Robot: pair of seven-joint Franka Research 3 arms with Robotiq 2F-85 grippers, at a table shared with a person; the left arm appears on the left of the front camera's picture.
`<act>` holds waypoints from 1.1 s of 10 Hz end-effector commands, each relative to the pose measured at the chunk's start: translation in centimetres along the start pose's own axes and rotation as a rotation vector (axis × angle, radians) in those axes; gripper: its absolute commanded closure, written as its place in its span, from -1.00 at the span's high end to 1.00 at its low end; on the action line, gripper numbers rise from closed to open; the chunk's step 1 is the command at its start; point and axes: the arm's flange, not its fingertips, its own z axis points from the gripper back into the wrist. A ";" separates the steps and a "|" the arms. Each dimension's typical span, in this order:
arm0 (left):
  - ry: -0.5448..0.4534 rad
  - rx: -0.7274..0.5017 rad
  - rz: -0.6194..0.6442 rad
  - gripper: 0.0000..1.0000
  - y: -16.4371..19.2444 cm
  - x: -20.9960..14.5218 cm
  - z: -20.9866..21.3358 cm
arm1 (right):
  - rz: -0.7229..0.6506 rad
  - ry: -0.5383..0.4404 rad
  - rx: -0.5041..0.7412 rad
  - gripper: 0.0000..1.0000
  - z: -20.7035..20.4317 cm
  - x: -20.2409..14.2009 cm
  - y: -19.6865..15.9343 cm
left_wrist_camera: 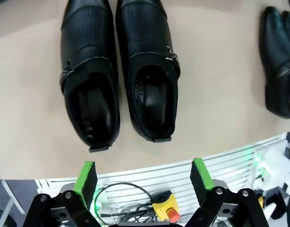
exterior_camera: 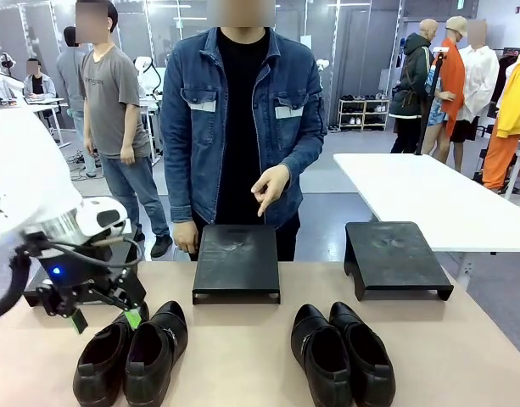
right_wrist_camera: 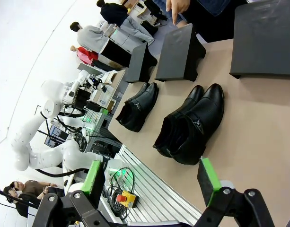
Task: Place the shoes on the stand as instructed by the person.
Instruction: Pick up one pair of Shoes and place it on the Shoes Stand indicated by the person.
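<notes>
Two pairs of glossy black shoes stand near the table's front edge. The left pair [exterior_camera: 128, 352] has buckled straps and lies just beyond my left gripper [left_wrist_camera: 144, 177], heels toward it [left_wrist_camera: 118, 71]. That gripper [exterior_camera: 105, 320] hangs open and empty, low over the pair's heels. The right pair [exterior_camera: 340, 352] looks higher-cut. My right gripper [right_wrist_camera: 150, 179] is open and empty, well back from the right pair [right_wrist_camera: 192, 125]. The person [exterior_camera: 243, 102] in a denim jacket points a finger [exterior_camera: 270, 188] down at the middle stand [exterior_camera: 237, 261]. A second stand [exterior_camera: 395, 257] sits to the right.
Bare tan table [exterior_camera: 243, 356] lies between the two pairs and ahead of the stands. An emergency-stop button [left_wrist_camera: 169, 212] and cables lie below the table edge. A white table [exterior_camera: 429, 195] stands behind at the right, and another person in grey [exterior_camera: 115, 127] at the back left.
</notes>
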 end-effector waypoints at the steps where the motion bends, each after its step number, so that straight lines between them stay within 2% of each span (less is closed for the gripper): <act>1: -0.014 0.024 0.051 1.00 -0.7 1.1 -2.6 | 0.018 -0.010 0.010 1.00 0.1 0.1 0.1; 4: -0.019 0.054 0.117 1.00 -0.6 2.1 -6.6 | 0.018 -0.010 0.010 1.00 0.1 0.1 0.1; 7: -0.037 0.098 0.150 1.00 0.4 3.1 -8.5 | 0.018 -0.010 0.010 1.00 0.1 0.1 0.1; 11: -0.019 0.107 0.120 1.00 1.0 3.6 -11.3 | 0.018 -0.010 0.010 1.00 0.1 0.1 0.1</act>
